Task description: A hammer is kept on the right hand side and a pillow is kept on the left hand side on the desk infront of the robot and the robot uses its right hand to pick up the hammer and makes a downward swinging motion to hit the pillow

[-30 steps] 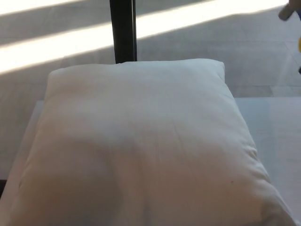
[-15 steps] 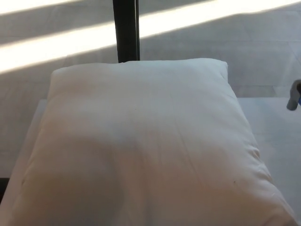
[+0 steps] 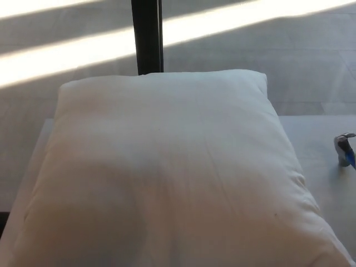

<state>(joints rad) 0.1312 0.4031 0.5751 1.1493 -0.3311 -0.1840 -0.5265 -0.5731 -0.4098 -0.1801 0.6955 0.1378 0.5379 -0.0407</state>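
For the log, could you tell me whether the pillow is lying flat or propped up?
Flat: the pillow lies spread across the desk, broad face up, all visible corners down.

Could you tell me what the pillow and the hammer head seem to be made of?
The pillow looks like soft white woven fabric, matte, with fine creases and a puffy shape. The hammer head at the right edge looks like bare grey metal with a slight sheen.
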